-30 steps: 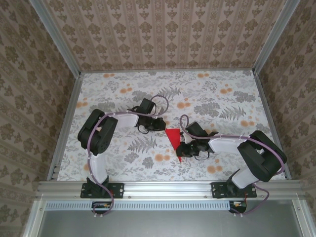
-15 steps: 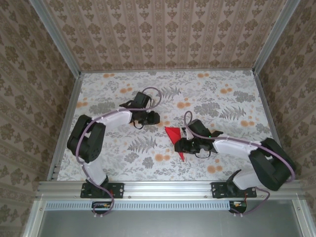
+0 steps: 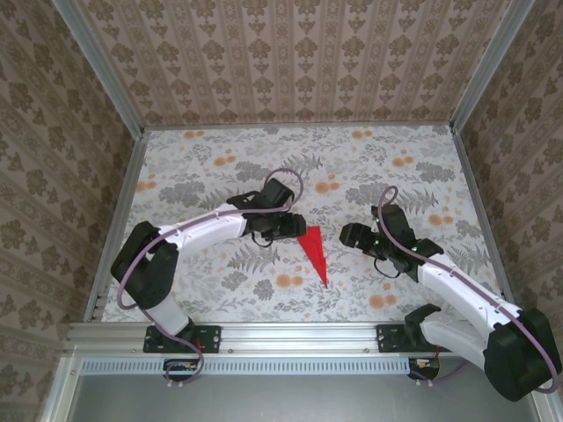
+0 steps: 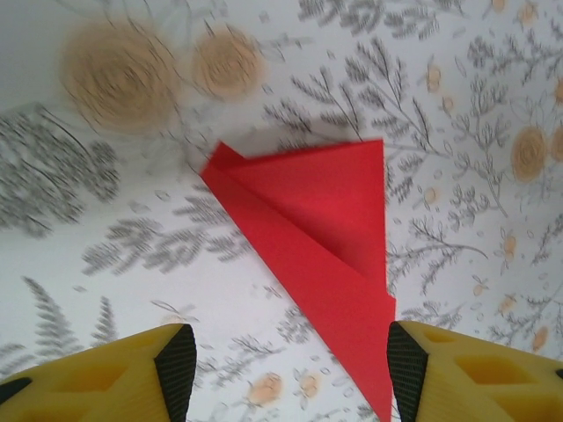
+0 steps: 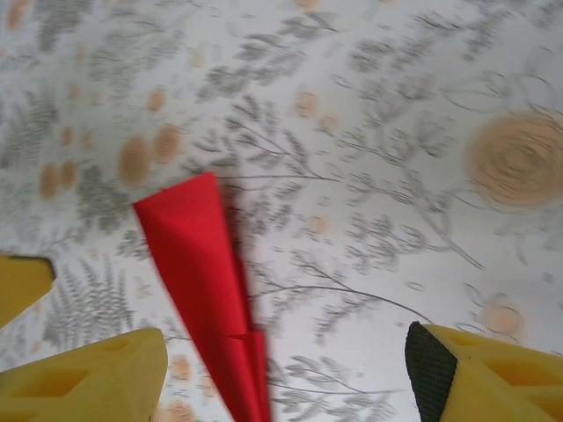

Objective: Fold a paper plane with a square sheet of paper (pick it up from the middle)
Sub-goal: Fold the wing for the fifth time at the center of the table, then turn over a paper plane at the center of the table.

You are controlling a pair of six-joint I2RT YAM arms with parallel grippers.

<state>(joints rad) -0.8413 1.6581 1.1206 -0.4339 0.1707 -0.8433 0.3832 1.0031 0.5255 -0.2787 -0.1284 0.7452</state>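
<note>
The red paper [image 3: 314,251] lies flat on the floral table as a narrow folded dart, its point toward the near edge. Creased layers show on the red paper [image 4: 325,237] in the left wrist view, and the red paper [image 5: 207,281] runs between the yellow fingers in the right wrist view. My left gripper [image 3: 295,227] sits just left of the wide end, open, with nothing between its pads [image 4: 178,365]. My right gripper [image 3: 348,236] hovers apart to the right of the paper, open and empty.
The table [image 3: 202,158] carries a grey and orange floral cloth, with patterned walls on three sides. Aluminium rails [image 3: 114,229] frame the left, right and near edges. Both arm bases stand at the near rail.
My right gripper has let go of the paper and drawn back to the right. My left gripper has swung in toward the paper's wide end. The paper now lies free on the table.
</note>
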